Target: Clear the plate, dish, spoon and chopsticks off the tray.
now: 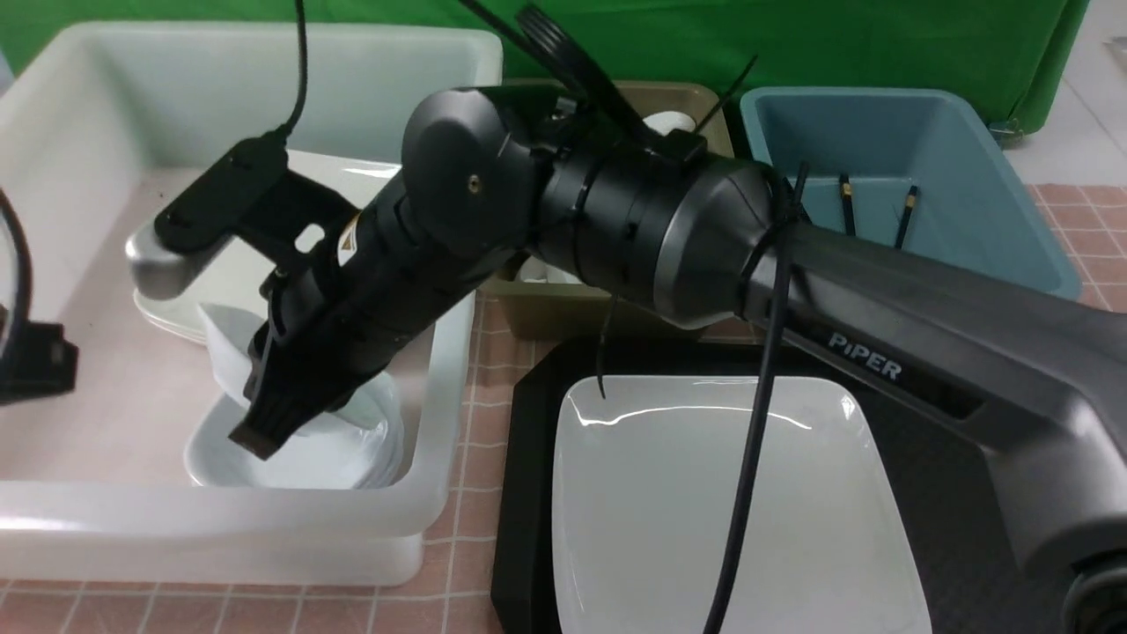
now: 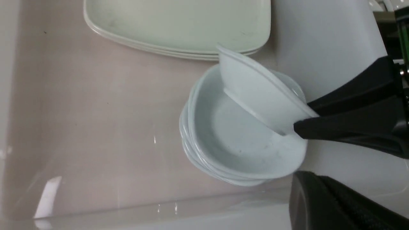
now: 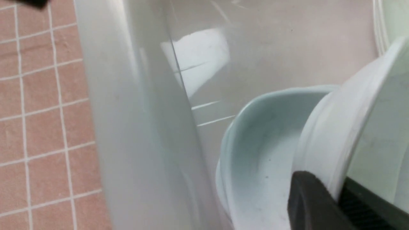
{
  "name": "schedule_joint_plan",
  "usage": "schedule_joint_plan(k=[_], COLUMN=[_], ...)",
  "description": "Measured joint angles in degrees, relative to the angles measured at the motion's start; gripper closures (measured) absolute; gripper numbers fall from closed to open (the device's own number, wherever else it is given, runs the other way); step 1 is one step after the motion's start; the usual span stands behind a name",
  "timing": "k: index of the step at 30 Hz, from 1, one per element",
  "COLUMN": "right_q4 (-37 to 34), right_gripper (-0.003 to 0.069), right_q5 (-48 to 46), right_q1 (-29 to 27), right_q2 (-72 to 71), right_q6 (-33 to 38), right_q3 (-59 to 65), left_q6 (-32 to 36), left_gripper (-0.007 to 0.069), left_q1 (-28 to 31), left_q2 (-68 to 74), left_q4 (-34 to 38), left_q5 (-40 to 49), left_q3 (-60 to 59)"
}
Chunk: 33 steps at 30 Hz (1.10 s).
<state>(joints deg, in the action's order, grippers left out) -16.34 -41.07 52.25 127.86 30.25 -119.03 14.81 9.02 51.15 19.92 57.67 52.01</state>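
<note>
Dish (image 2: 258, 92): small, deep, white. Steeply tilted, one edge down inside the top dish of the dish stack (image 2: 230, 150), the opposite edge raised.

Right gripper (image 2: 302, 115): black fingers pinching the dish's raised rim, one on each face of the wall. The right arm reaches across from the right side into the white bin.

Dish stack: several matching white dishes nested together, in the near right corner of the white bin (image 1: 449, 370).

Flat plates (image 2: 179, 25): a low pile, farther back in the same bin, just beside the dish stack.

Left gripper (image 2: 306, 191): a dark mass at the edge of its own wrist view, fingers pressed together, holding nothing.

Plate (image 1: 722, 511): large, glossy, squarish, lying flat on the tray (image 1: 528, 458).

Tray: black, to the right of the white bin, on the pink tiled table cover (image 1: 475, 493).

Chopsticks (image 1: 905, 218): two black sticks leaning inside the blue bin (image 1: 1012, 202), beyond the tray.

Olive bin (image 1: 563, 308): between the white and blue bins, mostly hidden by the arm.
</note>
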Motion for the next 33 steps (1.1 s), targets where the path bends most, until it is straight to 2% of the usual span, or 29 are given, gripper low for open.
schedule_joint_plan(k=[2,5,6,7,10,20,22,23,24,25,27,30,31,33], right_q4=[0.45,1.35,1.35,1.35,1.74,6.38,9.05,14.42,15.23,22.24,29.29,30.54,29.25,25.93], right_gripper=[0.0528,0.0400,0.0391,0.0331,0.0272,0.0258,0.0273,0.0326,0.0335,0.0435,0.0579,0.0629,0.0629,0.0629], right_q5=[-0.62,-2.31,-2.57,-3.61,-6.48,-11.47,-12.83,-15.61,-16.05,-20.06,-23.82,-23.86,-23.86,-23.86], right_q1=[0.00,0.00,0.00,0.00,0.00,0.00,0.00,0.00,0.00,0.00,-1.08,-3.95,-7.52,-12.69], right_q2=[0.10,0.11,0.11,0.14,-0.84,-8.51,-9.35,-10.71,-11.07,-12.71,-15.73,-19.24,-22.44,-26.07], right_q6=[0.00,-0.61,-0.61,-0.87,-1.15,-3.25,-4.60,-7.10,-7.85,-10.91,-14.10,-16.40,-17.22,-17.75], right_q3=[0.00,0.00,0.00,0.00,0.00,-0.42,-0.66,-1.06,-1.07,-1.22,-1.13,-0.32,1.08,3.10], left_q6=[0.12,0.85,0.86,1.25,1.50,1.91,2.78,3.40,3.46,3.68,5.56,6.58,6.57,4.84], left_gripper=[0.0627,0.0627,0.0627,0.0627,0.0627,0.0627,0.0627,0.0627,0.0627,0.0627,0.0627,0.0627,0.0627,0.0627], left_q1=[0.00,0.00,0.00,0.00,0.00,0.00,0.00,-0.20,-0.28,-1.78,-5.76,-10.77,-15.22,-19.71], left_q2=[0.00,0.00,0.00,0.00,0.00,0.00,0.00,0.00,0.00,0.18,0.70,1.61,2.59,3.99], left_q4=[0.00,0.00,0.00,0.18,0.44,1.30,2.22,4.31,4.87,7.24,11.21,13.18,13.10,11.66], left_q5=[0.00,-0.19,-0.20,-0.55,-0.66,-0.96,-0.98,-1.20,-1.26,-2.14,-3.54,-5.38,-7.43,-9.70], left_q3=[-0.67,-1.01,-1.07,-1.06,-1.06,-1.06,-1.06,-1.06,-1.06,-1.06,-1.06,-1.06,-1.06,-1.06])
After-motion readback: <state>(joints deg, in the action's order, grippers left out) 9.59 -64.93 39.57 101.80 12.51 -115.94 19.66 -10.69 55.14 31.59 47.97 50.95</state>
